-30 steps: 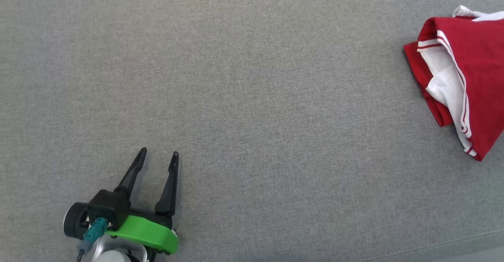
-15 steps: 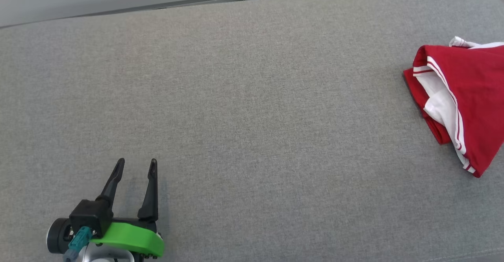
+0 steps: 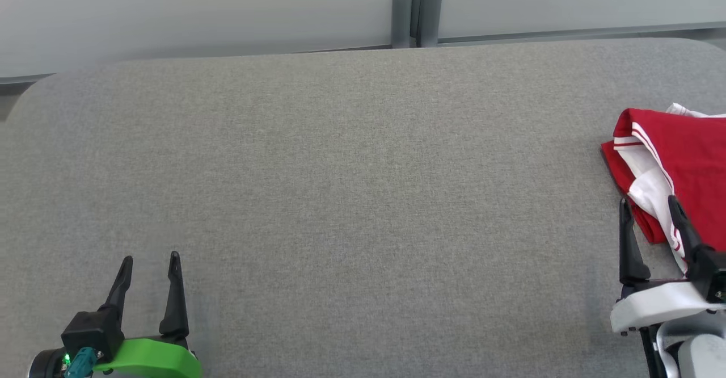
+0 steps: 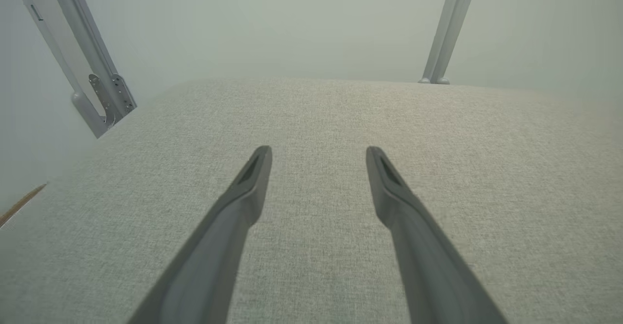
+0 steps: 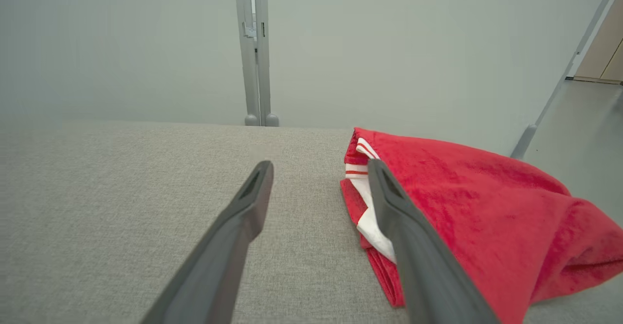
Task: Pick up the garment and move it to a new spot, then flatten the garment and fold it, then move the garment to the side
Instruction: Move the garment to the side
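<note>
1. Since a second ago the head camera has tilted up, so the far edge of the bench (image 3: 363, 156) and a grey post (image 3: 416, 9) behind it now show at the top of the frame. The right pincer (image 3: 649, 202) has come in at the lower right. The left pincer (image 3: 151, 257) sits lower and further left, perhaps mostly through the camera's own shift.
2. Both pincers stand spread wide and pinch nothing.
3. The red garment (image 3: 692, 156), with white stripes and a white panel, lies bundled on the bench at the right edge of the head frame. The right pincer's tips are at its lower left edge.
4. Risk: in the right wrist view the bench seems to end just past the garment at the right of the frame. A sideways nudge from the spread pincer could push the cloth over that end.
5. Risk: the garment looks folded and already set aside. A finger passing close to the loose striped hem could catch it and drag the fold open.
6. Hard to tell: the head frame cuts off the garment's right part. In the right wrist view one finger covers part of the white edge, so contact with the cloth cannot be judged. Shirt or shorts, I cannot say.
</note>
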Controlling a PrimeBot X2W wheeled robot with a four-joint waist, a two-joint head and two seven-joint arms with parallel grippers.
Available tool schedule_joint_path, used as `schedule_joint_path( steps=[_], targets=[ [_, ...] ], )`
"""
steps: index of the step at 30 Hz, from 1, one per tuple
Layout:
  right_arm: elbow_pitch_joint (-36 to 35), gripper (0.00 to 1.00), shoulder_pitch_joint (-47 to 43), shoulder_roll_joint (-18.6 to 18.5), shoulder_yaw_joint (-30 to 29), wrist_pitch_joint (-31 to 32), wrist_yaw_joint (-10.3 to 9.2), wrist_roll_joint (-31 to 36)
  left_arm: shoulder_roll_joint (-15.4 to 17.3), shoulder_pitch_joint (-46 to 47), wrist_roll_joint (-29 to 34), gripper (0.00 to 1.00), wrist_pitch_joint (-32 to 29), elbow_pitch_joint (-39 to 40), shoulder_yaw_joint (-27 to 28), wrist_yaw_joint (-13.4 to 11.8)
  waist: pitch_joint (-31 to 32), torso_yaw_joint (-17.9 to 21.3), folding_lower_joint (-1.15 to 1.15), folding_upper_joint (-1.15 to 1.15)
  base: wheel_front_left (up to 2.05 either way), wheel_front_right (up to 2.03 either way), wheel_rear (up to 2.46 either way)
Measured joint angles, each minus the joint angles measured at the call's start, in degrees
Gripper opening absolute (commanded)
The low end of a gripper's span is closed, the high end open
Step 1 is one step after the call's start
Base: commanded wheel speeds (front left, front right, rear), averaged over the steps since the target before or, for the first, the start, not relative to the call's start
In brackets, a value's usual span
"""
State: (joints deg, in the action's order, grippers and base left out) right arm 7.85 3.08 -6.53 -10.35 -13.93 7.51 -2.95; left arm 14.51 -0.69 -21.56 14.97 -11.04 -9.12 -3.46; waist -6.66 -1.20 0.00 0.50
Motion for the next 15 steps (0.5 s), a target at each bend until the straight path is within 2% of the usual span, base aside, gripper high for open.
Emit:
schedule_joint_path(
  steps=[7, 10, 15],
  targets=[
    [2.7, 1.00, -3.9, 2.6, 0.9, -1.0, 0.00, 5.2, -1.1, -1.0, 1.4, 1.00, 0.0, -1.4, 3.4, 2.2, 2.1, -2.0, 0.00, 0.00, 0.00, 0.00, 0.00],
    [1.8, 1.00, -5.2, 3.3, 1.4, -1.1, 0.01, 6.2, -1.8, -1.3, 2.1, 1.00, 0.0, -1.7, 4.7, 3.0, 3.0, -2.5, 0.00, 0.00, 0.00, 0.00, 0.00],
    [-0.5, 1.00, -6.6, 3.6, -1.6, -1.1, 0.01, 6.3, -3.2, -2.3, 3.3, 1.00, 0.0, -1.7, 5.9, 5.5, 3.9, -2.9, 0.00, 0.00, 0.00, 0.00, 0.00]
  ],
)
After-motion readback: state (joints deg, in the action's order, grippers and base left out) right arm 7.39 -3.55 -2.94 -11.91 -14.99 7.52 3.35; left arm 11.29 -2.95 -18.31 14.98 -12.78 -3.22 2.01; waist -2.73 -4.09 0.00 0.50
